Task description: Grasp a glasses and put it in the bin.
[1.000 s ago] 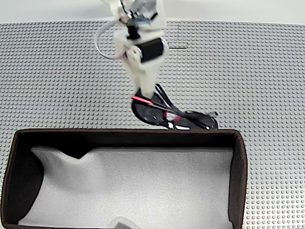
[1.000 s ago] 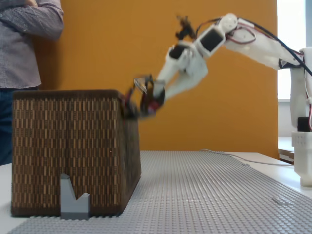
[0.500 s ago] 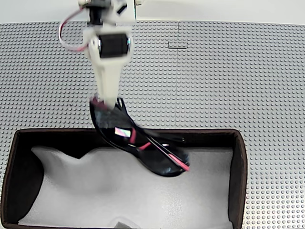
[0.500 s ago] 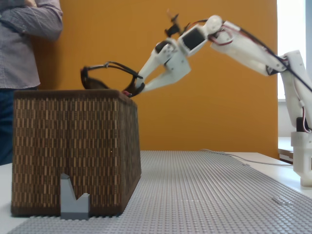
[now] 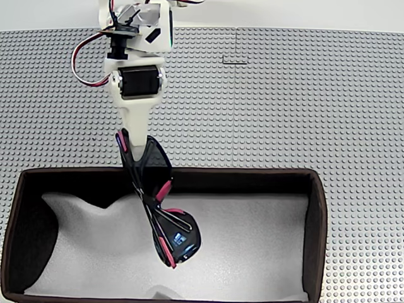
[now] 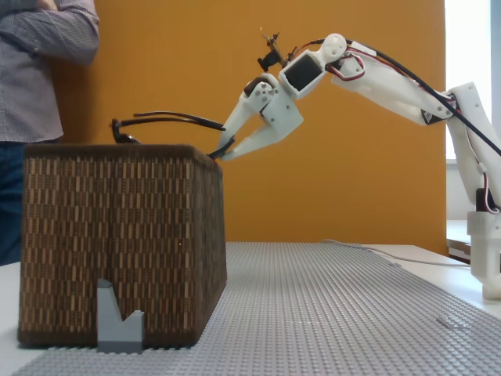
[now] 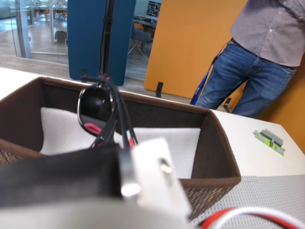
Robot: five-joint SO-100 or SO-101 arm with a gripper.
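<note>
A: Big brown bin [image 5: 319,233] across the near side, white foam [image 5: 252,240] lining the bottom; above it, black glasses [image 5: 165,222] with pink accents, hanging over the left-middle of the opening; clamped at the far end by the gripper [image 5: 135,153], jaws closed tight on the frame.

B: Best lowered nearer the foam before letting go, kept clear of the far wall; lens end hidden behind the rim [image 6: 117,146] from the side; exact grip point hard to make out.
</note>
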